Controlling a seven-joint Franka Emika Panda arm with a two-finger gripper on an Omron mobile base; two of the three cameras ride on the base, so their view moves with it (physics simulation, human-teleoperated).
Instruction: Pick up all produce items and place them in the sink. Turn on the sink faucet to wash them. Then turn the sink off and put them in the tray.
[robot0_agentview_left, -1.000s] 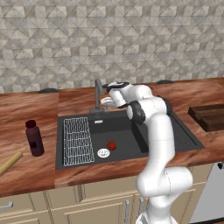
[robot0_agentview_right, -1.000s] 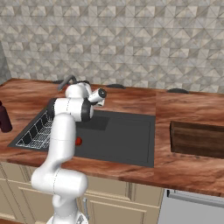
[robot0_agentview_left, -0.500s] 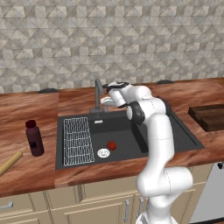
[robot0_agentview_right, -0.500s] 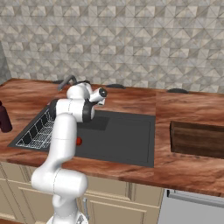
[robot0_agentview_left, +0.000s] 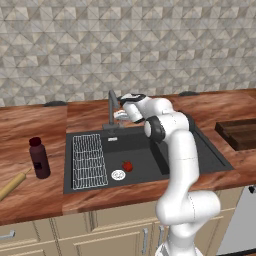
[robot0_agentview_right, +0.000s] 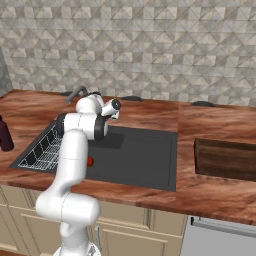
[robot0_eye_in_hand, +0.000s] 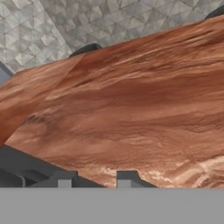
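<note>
Down in the large matte black-grey sink basin (robot0_agentview_left: 190, 150), a small glossy red round fruit (robot0_agentview_left: 128, 166) rests on the floor just beside the round silver drain (robot0_agentview_left: 118, 174), with the white wire rack (robot0_agentview_left: 89, 160) lying to its left. Behind the basin stands the slim grey gooseneck faucet (robot0_agentview_left: 112, 106), and the white arm's two-finger gripper (robot0_agentview_left: 120, 115) sits right against it near its base; whether the fingers are clamped on the lever or merely close to it, I cannot tell. On the reddish wood counter (robot0_agentview_left: 30, 125), a dark maroon bottle (robot0_agentview_left: 39, 158) stands upright near a tan wooden rolling pin (robot0_agentview_left: 12, 186). Off to the right lies the dark brown rectangular wooden tray (robot0_agentview_left: 240, 134), well apart from the fruit.
</note>
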